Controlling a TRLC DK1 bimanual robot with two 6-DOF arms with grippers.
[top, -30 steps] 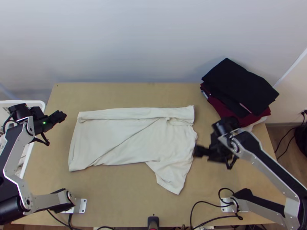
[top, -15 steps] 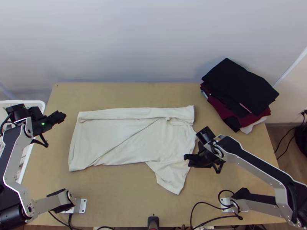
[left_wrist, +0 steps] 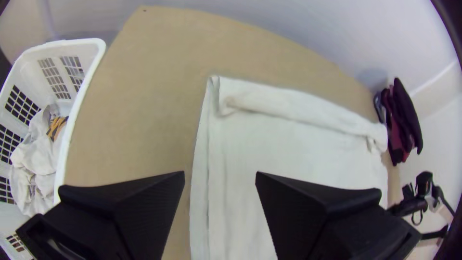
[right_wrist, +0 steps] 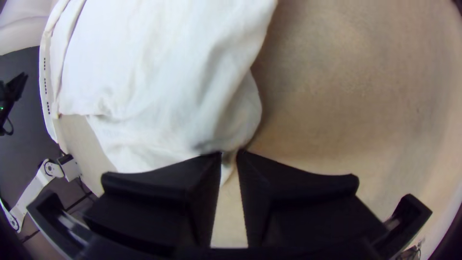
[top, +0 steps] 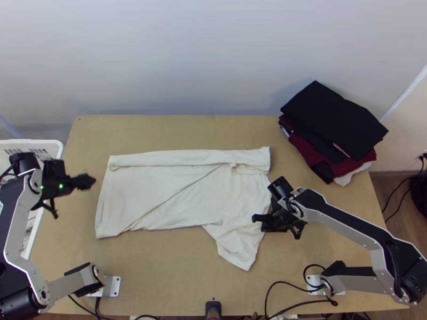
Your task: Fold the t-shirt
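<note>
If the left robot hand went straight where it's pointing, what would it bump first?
Probably the side of the t-shirt, as the left gripper points that way. But I can't tell how high it is, so it might pass over.

A pale wall [top: 187, 58] rises behind the light wooden desk [top: 171, 266], with brown floor [top: 380, 188] past its right side.

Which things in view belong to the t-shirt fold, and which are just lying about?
Part of the job:
shirt, partly folded
right hand, pinching the shirt's edge
left hand, open, off the shirt's left end

Lying about:
clothes pile, far right corner
basket, left, with clothes inside
</note>
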